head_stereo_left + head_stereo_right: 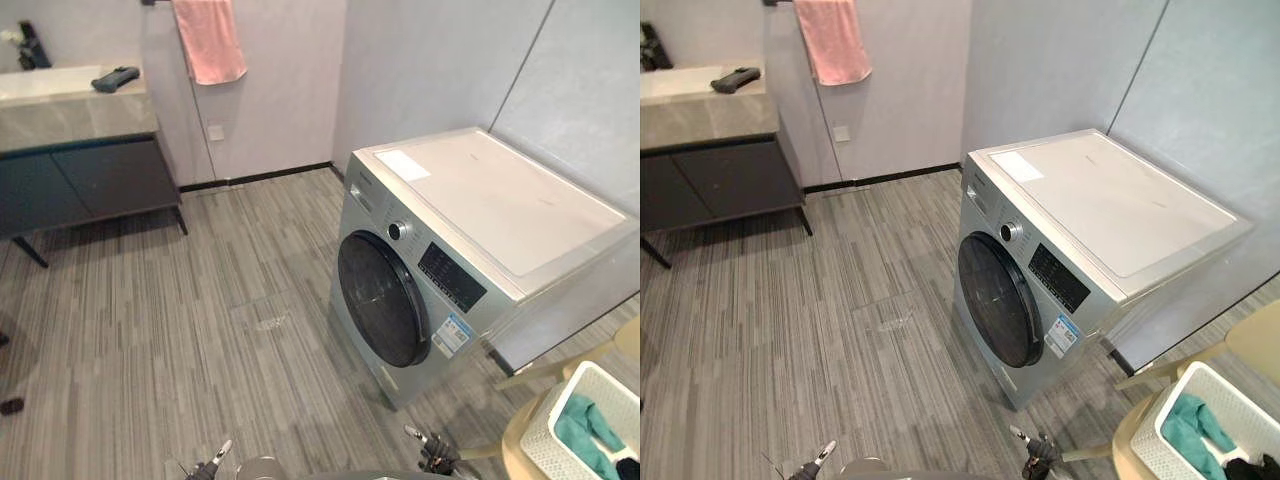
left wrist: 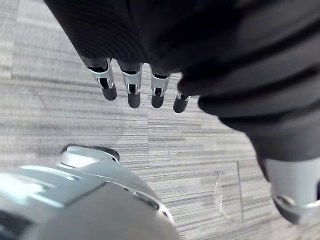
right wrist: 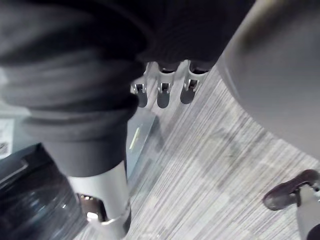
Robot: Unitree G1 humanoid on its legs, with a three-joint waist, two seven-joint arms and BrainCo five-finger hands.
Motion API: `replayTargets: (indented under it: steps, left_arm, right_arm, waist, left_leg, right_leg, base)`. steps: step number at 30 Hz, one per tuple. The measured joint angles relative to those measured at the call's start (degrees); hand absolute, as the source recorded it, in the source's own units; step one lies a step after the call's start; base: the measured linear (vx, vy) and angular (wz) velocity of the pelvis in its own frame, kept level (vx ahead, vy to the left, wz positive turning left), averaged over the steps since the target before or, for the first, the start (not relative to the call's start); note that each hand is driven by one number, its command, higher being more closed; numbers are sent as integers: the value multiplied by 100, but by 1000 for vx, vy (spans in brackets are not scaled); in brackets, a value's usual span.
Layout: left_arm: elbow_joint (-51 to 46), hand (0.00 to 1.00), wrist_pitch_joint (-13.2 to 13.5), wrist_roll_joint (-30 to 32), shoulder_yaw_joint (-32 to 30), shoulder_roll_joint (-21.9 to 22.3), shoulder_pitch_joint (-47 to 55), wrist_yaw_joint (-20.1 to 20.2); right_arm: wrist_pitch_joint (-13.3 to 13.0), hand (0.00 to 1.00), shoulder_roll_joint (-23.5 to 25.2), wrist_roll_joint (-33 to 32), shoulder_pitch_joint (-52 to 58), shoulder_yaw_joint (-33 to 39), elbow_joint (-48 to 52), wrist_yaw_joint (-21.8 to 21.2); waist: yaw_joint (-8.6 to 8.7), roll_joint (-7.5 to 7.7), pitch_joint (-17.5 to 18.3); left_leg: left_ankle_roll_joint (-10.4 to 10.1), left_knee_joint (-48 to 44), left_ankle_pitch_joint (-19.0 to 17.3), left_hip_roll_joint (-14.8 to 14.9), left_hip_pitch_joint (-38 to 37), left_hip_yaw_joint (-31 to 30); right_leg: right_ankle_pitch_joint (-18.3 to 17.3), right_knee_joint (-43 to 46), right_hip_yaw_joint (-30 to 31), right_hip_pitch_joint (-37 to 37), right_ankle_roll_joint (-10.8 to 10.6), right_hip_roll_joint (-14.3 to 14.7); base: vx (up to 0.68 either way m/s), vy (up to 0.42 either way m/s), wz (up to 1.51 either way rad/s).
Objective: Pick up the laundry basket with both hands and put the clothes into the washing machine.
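The silver front-loading washing machine stands against the right wall with its round dark door closed. The white lattice laundry basket sits at the lower right on a beige chair. A teal cloth and a dark cloth lie in the basket. My left hand hangs over the striped floor, fingers relaxed and holding nothing. My right hand also hangs open over the floor, close to the machine's dark door. Both hands are well away from the basket.
A grey vanity counter with dark cabinets stands at the far left, a dark object on top. A pink towel hangs on the back wall. Striped grey floor stretches between the vanity and the machine.
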State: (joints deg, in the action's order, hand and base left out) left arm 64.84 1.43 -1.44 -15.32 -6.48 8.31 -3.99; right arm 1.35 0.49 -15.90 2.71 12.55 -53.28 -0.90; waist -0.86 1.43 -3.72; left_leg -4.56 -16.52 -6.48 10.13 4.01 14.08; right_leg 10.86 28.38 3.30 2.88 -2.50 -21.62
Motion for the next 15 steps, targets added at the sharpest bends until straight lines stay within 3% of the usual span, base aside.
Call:
replayTargets:
  steps: [1,2,3,4,5,6,7,8,9,11,15]
  left_arm:
    - [-5,0,2,5,142,17,13,-2]
    - [-15,0,2,13,237,-50,9,-9]
    - [-20,0,3,18,239,-74,7,-11]
    - [-45,0,10,67,237,-101,-12,-11]
    - [-79,0,13,121,237,-106,-38,-4]
    - [-88,0,18,126,235,-110,-58,7]
    - [-110,0,28,139,219,-104,-70,24]
    - [-90,0,20,205,240,-13,-104,31]
    - [-89,0,19,227,237,25,-120,26]
    - [-102,0,18,318,214,80,-105,18]
    - [-142,0,29,325,183,36,-88,9]
  right_arm:
    - [-15,0,-39,1,-1,-329,383,-5]
    - [-38,0,-42,1,-13,-683,875,-27]
    - [-71,0,-44,3,-32,-824,1095,-37]
    - [-129,0,-51,17,-90,-1056,1506,-55]
    - [-204,0,-68,39,-152,-1235,1876,-67]
    - [-263,0,-83,37,-191,-1308,2038,-85]
    - [-340,0,-194,37,-286,-1372,2298,-145]
    - [-402,0,-393,44,-367,-1373,2465,-176]
    - [-432,0,-447,77,-356,-1402,2582,-169]
    - [-450,0,-761,113,-342,-1451,2820,-168]
    - [-479,0,-949,283,-321,-1492,3222,-170]
  waist:
    - [33,-29,11]
    - [56,-31,5]
    - [51,-32,4]
    - [70,-37,3]
    - [80,-7,7]
    - [87,52,0]
    - [60,122,-5]
    - [47,-4,-20]
    - [54,-95,-24]
    - [113,-125,-49]
    - [134,-53,-81]
  left_leg:
    - [66,128,43,24,-111,118]
    - [106,303,109,30,-261,265]
    - [100,399,151,44,-342,302]
    - [56,613,241,92,-511,385]
    - [-1,784,327,107,-603,456]
    - [-34,843,368,71,-619,492]
    - [-107,1043,436,-99,-694,492]
    - [-121,1277,547,-64,-671,314]
    - [-143,1385,608,-56,-668,205]
    - [-213,1646,776,-16,-696,71]
    - [-237,1846,876,-5,-658,-188]
  right_leg:
    - [-27,322,-78,201,67,4]
    - [-720,828,-460,465,-183,90]
    - [-1085,985,-687,557,-185,183]
    - [-1689,989,-1081,602,-130,532]
    - [-1975,528,-1195,602,-223,1013]
    - [-1981,96,-1193,574,-241,1222]
    - [-2149,-633,-1261,364,-54,1316]
    - [-1947,-982,-1327,238,26,1491]
    - [-1921,-1087,-1352,229,35,1541]
    - [-1867,-1219,-1477,224,53,1627]
    - [-1820,-1477,-1743,59,41,1663]
  base:
    - [82,100,-39]
    - [75,50,-37]
    - [53,-23,-37]
    - [37,-83,-32]
    - [32,-110,-25]
    - [34,-142,-29]
    - [28,-108,-23]
    - [29,-89,-17]
    - [38,-35,8]
    - [51,-47,21]
    - [16,-36,32]
